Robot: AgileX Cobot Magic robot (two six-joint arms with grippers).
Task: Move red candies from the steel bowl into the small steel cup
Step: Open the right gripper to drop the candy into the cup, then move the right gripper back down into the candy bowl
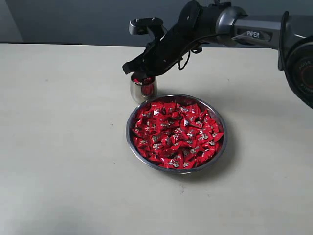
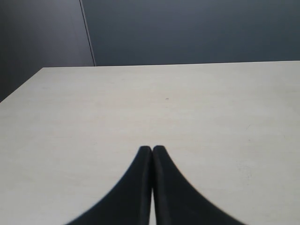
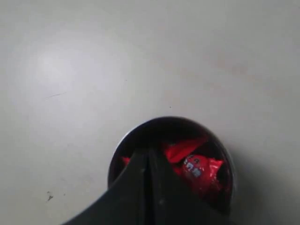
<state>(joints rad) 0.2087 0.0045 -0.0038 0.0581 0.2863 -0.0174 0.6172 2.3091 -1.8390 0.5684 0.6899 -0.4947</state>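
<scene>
The steel bowl (image 1: 128, 131) sits mid-table, heaped with red candies (image 1: 176, 134). Just behind its far-left rim stands the small steel cup (image 1: 144, 91) with red candies (image 1: 145, 81) showing at its mouth. My right gripper (image 1: 139, 76) reaches in from the right and hangs right over the cup's mouth. In the right wrist view its jaws (image 3: 148, 153) are pressed together on the thin wrapper of a red candy, above the cup (image 3: 174, 125) and the candies (image 3: 198, 168) inside it. My left gripper (image 2: 152, 149) is shut and empty over bare table, away from bowl and cup.
The pale tabletop (image 1: 63, 147) spreads wide to the left and front of the bowl. A dark wall (image 1: 73, 19) runs behind the table's far edge. The right arm (image 1: 254, 34) stretches across the back right.
</scene>
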